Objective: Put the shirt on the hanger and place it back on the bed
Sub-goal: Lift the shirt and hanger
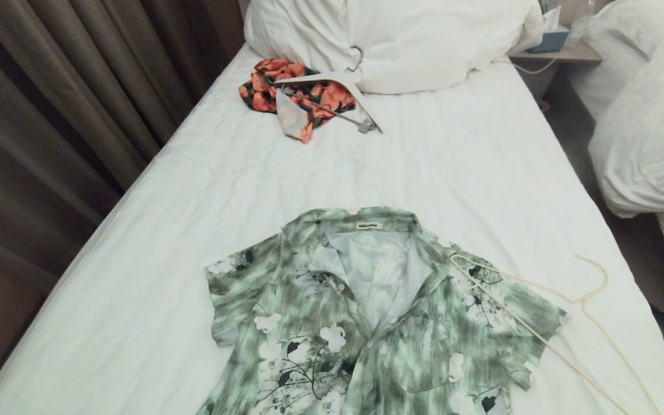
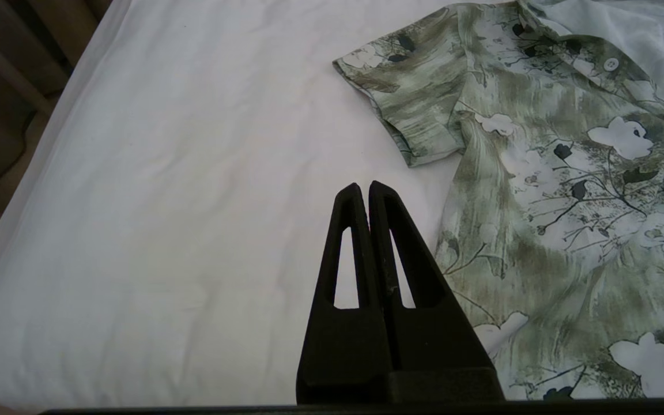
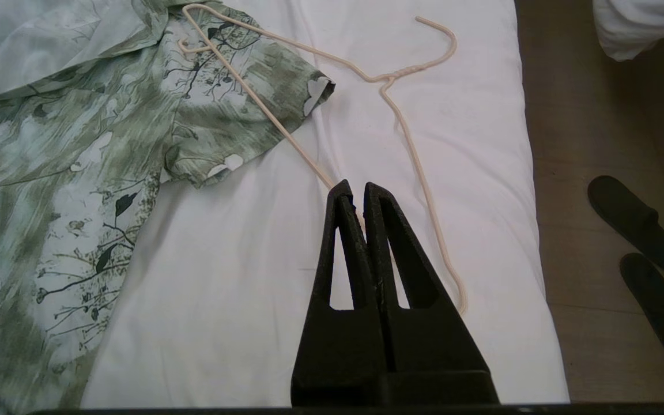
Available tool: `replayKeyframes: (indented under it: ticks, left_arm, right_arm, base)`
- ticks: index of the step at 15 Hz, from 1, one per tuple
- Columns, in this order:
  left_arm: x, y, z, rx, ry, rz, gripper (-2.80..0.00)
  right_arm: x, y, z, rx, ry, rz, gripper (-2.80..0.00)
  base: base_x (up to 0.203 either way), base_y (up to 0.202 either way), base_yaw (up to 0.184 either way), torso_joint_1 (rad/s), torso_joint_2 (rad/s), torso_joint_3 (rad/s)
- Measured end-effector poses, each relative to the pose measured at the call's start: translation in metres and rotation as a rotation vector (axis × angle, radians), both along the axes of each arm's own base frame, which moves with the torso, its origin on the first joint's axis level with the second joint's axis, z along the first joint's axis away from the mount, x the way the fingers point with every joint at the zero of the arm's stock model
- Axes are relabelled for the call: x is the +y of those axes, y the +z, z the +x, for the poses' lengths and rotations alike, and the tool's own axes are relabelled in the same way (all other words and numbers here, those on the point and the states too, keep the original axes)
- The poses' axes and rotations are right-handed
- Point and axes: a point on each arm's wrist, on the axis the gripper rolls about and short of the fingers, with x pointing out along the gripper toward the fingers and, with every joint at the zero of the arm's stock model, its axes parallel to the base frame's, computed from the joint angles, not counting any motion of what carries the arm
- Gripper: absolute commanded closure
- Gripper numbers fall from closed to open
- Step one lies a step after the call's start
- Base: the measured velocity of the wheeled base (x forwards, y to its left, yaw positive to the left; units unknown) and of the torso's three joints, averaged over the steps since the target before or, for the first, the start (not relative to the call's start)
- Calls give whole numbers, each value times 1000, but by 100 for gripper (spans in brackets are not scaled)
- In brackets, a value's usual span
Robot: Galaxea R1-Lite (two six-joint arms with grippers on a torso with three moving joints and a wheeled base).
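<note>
From the head camera you saw the shirt (image 1: 366,311) lying flat at six o'clock on the bed (image 1: 193,190), with the hanger (image 1: 568,323) at four o'clock, one end over its sleeve. Your left gripper (image 2: 365,190) hung above bare sheet, fingers pressed together, empty. Your right gripper (image 3: 354,191) was likewise closed and empty above the hanger.

Up by the bunched white duvet (image 1: 401,40) we see a crumpled orange-and-black floral garment (image 1: 286,92), with a thick white hanger (image 1: 338,86) lying across it, its metal hook against the duvet. Brown curtains (image 1: 61,98) hang along the left. On the right we have a neighbouring bed's rumpled bedding (image 1: 649,127), a nightstand (image 1: 562,55), and two dark slippers (image 3: 637,225) on the floor.
</note>
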Motion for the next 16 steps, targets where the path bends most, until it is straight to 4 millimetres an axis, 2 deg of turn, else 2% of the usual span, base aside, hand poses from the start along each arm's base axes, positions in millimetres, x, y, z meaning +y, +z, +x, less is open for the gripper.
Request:
replayKeyframes:
  ticks: [8,13,16]
  left_arm:
    - [0,0,0,0,0,0,0]
    - [0,0,0,0,0,0,0]
    - [0,0,0,0,0,0,0]
  right_arm:
    - [0,2,-1,7,7,-34,0]
    - [1,43,4,36,41,43,0]
    - [1,76,29,158,43,233,0]
  base:
    - [0,0,0,0,0,0]
    - [0,0,0,0,0,0]
    - [0,0,0,0,0,0]
